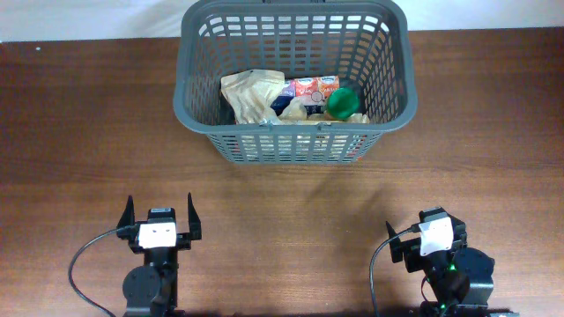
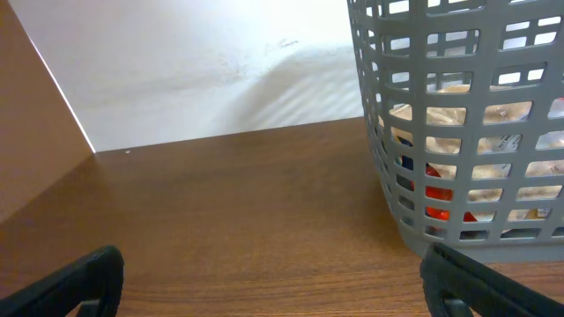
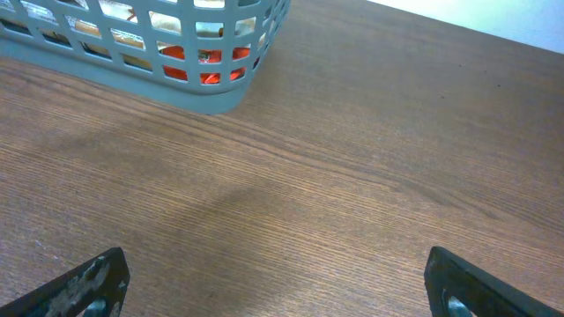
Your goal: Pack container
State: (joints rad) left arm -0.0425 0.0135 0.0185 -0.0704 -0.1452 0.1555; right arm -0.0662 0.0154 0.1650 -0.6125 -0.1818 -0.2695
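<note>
- Your basket [image 1: 196, 97] stands upright at the far middle of the bench [image 1: 79, 132]. Its far rim reaches the bench's back edge, where a white backdrop [image 2: 203, 70] begins.
- Inside it you see a crumpled tan bag [image 1: 251, 95] on the left, a pink and white packet [image 1: 310, 87] in the middle and a round green item [image 1: 342, 104] on the right. All three lie low against the near wall.
- Something red [image 3: 203, 75] shows through the lattice at the near right corner. You cannot tell what it is.
- Your left tool [image 1: 159, 199] sits at the near left edge of the bench, well apart from the basket. Its fingers [image 1: 129, 216] stand wide apart with nothing between them.
- From the left wrist, that tool [image 2: 278, 295] points at bare bench, with the basket's near left corner [image 2: 388, 132] to the right of its line.
- Your right tool [image 1: 426, 227] sits at the near right edge, also well apart from the basket. Its jaws are spread wide and hold nothing.
- From the right wrist, that tool [image 3: 282, 295] faces bare wood, and the basket's near right corner [image 3: 220, 97] sits up and to the left.
- A black cable [image 1: 84, 264] loops out beside the left arm and another [image 1: 374, 273] beside the right.
</note>
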